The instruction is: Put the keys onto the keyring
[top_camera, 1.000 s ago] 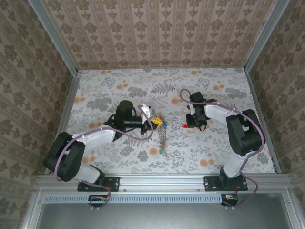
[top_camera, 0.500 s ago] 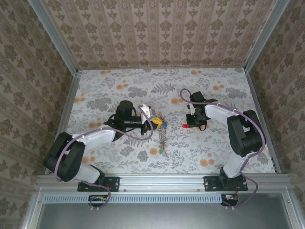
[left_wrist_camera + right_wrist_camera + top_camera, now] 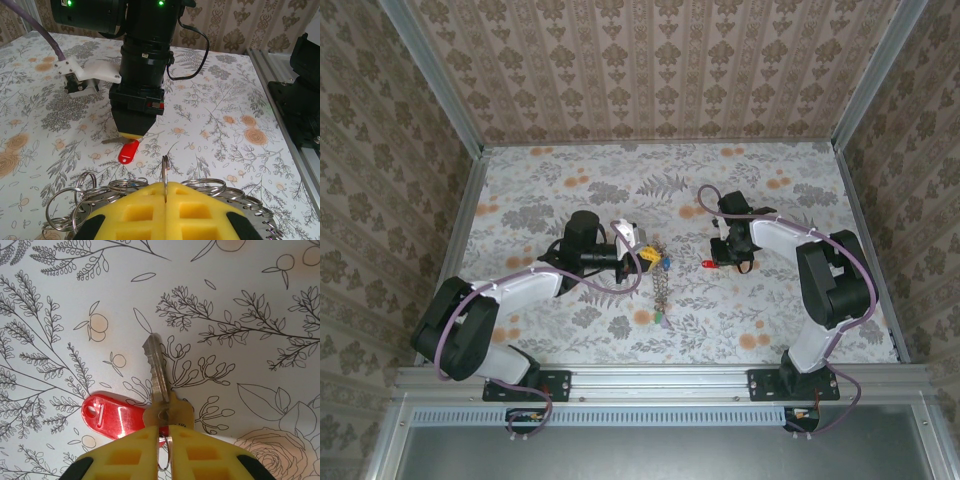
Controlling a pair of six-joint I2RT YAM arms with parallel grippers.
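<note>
**Red-tagged key not yet in hand, ring presented: approach pending**

Status: my right pincer [image 3: 168, 434] is part open at the head of the key [image 3: 156, 371], not yet closed on it, blade pointing away from the wrist, and its red tag [image 3: 107, 420] lies off to one side. From the left wrist the tag looks to be at or just over the table [image 3: 550, 190]; I cannot tell whether it is lifted clear. My left pincer [image 3: 165, 192] is clamped on one wire loop [image 3: 164, 169] of the keyring [image 3: 662, 288]. That loop stands upright and edge-on between the pads, with the rest of the bunch trailing toward my bases. The key and the keyring are near each other but apart.

Method note (my judgement): carry the key across low and slow. Keep the left clamp rigid so the loop does not swing. Line up the key's hole with the loop before pushing, because the pads cover much of the head and a skewed entry may twist the key out of my grip.

Compared with a second ago: no displacement I can make out in the arms, tag or bunch.
</note>
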